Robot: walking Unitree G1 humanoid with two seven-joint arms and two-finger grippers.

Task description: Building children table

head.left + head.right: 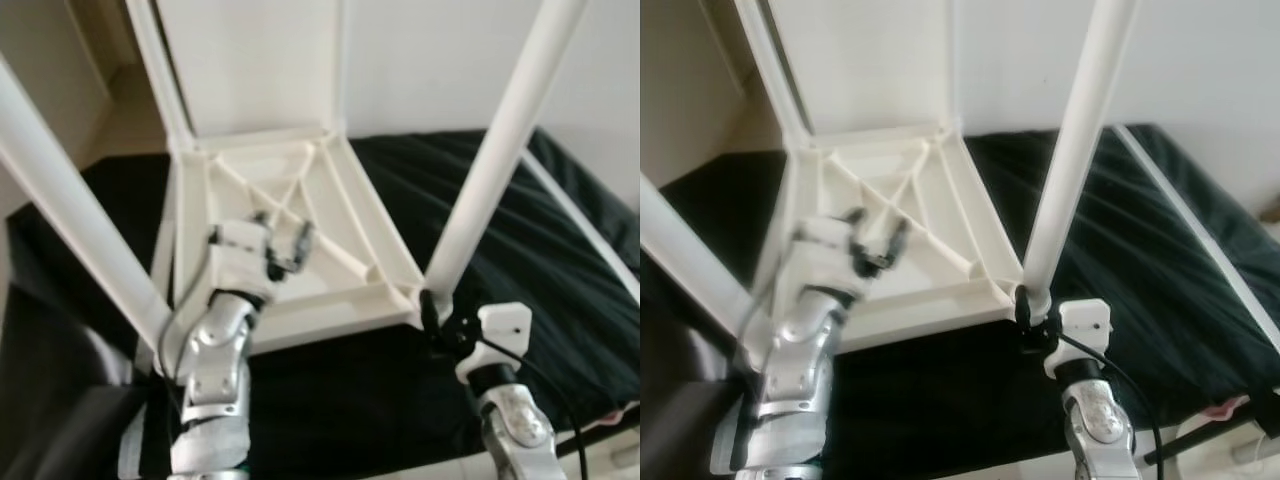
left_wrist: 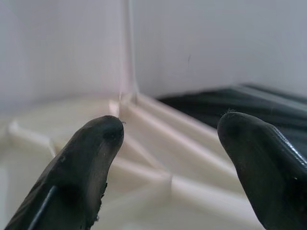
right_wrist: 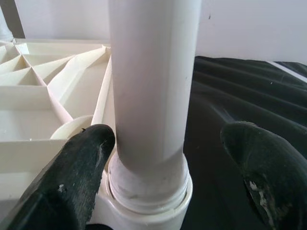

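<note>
The white children's table [image 1: 345, 195] lies upside down on a black cover, its ribbed underside facing up. Its white legs stand upward: a near-left leg [image 1: 70, 220], a near-right leg [image 1: 500, 150] and two far ones. My left gripper [image 1: 285, 245] hovers open just above the ribs of the underside [image 2: 158, 177], with nothing between its fingers. At the near-right corner, my right gripper [image 3: 163, 163] is open around the base of that leg [image 3: 153, 72], just above its screw socket [image 3: 148, 201]. One finger [image 3: 76, 167] sits close against the leg and the other stands apart.
The black cover [image 1: 520, 250] spreads under and to the right of the table. A flat white stripe runs along its right side. A white wall [image 1: 430, 60] stands behind, and a doorway opening [image 1: 110, 90] is at the far left.
</note>
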